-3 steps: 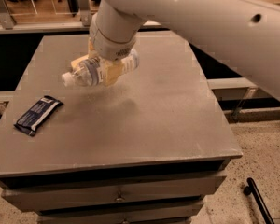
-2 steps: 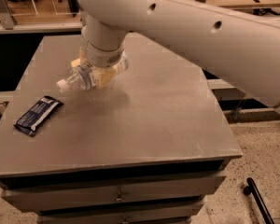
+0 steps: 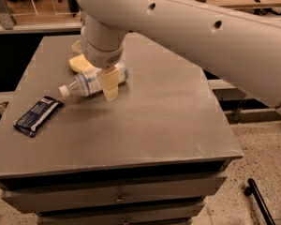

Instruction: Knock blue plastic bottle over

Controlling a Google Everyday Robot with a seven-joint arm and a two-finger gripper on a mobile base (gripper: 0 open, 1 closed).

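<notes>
Item: blue plastic bottle (image 3: 84, 84), on its side, white cap pointing left, on the rear left of the worktop (image 3: 159, 121), just in front of a yellow sponge (image 3: 80, 63).
Gripper (image 3: 102, 78): low over the bottle's base end; the jaws are open and do not clamp it.
Nearby: dark-blue wrapper packet (image 3: 37, 115).
Risk, as judged: the round bottle rolls toward the left edge, or a retreating arm drags it.

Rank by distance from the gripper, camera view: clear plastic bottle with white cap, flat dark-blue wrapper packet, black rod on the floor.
Gripper is over the grey table, back-left.
1. Clear plastic bottle: on its side, right at the gripper.
2. Dark-blue wrapper packet: table's left edge.
3. Black rod: floor, lower right.
</notes>
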